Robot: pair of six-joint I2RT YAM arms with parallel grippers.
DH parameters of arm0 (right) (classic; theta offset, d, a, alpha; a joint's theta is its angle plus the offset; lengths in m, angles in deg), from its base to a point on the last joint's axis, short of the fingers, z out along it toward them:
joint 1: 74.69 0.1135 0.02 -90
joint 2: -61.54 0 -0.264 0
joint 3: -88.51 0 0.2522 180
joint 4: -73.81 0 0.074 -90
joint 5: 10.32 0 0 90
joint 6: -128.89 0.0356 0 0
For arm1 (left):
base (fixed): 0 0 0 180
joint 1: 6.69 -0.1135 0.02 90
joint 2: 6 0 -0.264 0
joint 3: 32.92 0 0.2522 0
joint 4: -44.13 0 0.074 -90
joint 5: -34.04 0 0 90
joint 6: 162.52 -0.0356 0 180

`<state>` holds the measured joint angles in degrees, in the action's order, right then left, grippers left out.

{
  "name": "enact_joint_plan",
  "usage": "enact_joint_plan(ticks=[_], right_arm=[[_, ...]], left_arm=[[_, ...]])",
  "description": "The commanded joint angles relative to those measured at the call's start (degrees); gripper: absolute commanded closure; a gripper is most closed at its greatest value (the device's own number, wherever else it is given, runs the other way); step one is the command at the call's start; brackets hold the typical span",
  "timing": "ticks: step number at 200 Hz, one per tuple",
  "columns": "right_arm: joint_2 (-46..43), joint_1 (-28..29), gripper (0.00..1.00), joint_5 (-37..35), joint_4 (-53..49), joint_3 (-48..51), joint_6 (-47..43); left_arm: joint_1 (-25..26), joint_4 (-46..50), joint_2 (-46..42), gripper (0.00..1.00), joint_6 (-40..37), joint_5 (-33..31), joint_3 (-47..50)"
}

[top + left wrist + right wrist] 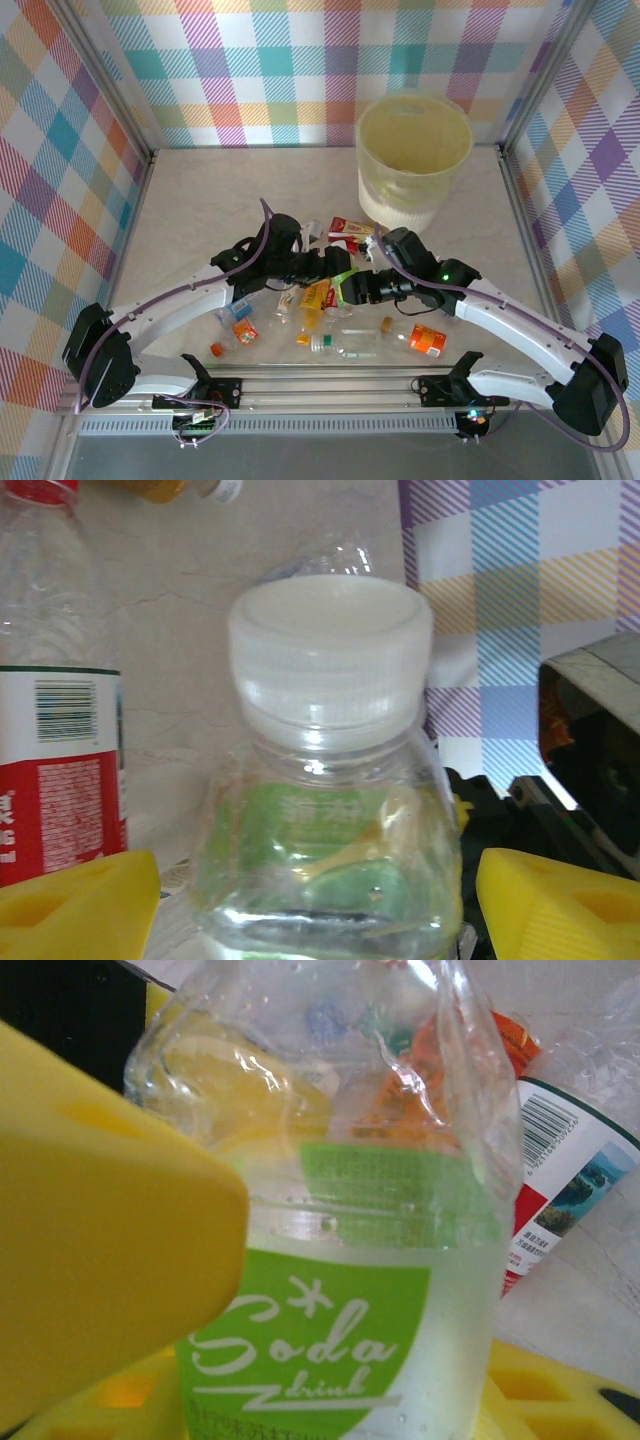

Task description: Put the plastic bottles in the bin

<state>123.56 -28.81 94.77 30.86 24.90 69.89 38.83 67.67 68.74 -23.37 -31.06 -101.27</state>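
- The right gripper (330, 1360) is clenched on a green-label bottle (350, 1310), with its yellow fingers (100, 1220) pressed against the labelled body.
- The left gripper (320, 910) stands released. One yellow finger sits on either side of what looks to me like the same bottle, just below its white cap (330, 640), with a sliver of gap on each side.
- That bottle is in the middle of the table (200, 200), between the two arms and among the other bottles (345, 343) scattered towards the near edge. A red-label bottle (60, 770) lies just beside it.
- The bin (400, 200) stands at the far right, apart from the held bottle.
- From here the bottle seems nearly empty, so I'd call it light. Its clear wall is thin and creased near the top, so it should cave in under a squeeze.
- The plastic looks slick and round, so it could twist or pop out of a loose pinch.
- I'd take hold at the stiff neck under the cap or the firmer labelled middle, not the crumpled shoulder.
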Motion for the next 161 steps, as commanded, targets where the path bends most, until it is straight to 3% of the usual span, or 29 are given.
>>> enact_joint_plan(ticks=[1,52,99,161], right_arm=[[-0.58,0.43,0.50,1.16,2.53,-1.13,-0.15],[-0.48,0.43,0.50,1.39,3.66,-0.61,0.32],[-0.44,0.39,0.50,1.21,3.70,-0.34,0.55],[-0.94,0.43,0.42,1.61,3.18,-0.51,0.49]], left_arm=[[0.69,-3.79,0.85,0.18,2.15,2.75,0.16],[0.67,-4.06,1.49,0.22,2.53,2.87,0.00],[0.63,-4.07,0.95,0.33,2.53,2.37,0.07],[-0.95,-5.08,-0.51,0.41,2.90,2.86,0.36]])
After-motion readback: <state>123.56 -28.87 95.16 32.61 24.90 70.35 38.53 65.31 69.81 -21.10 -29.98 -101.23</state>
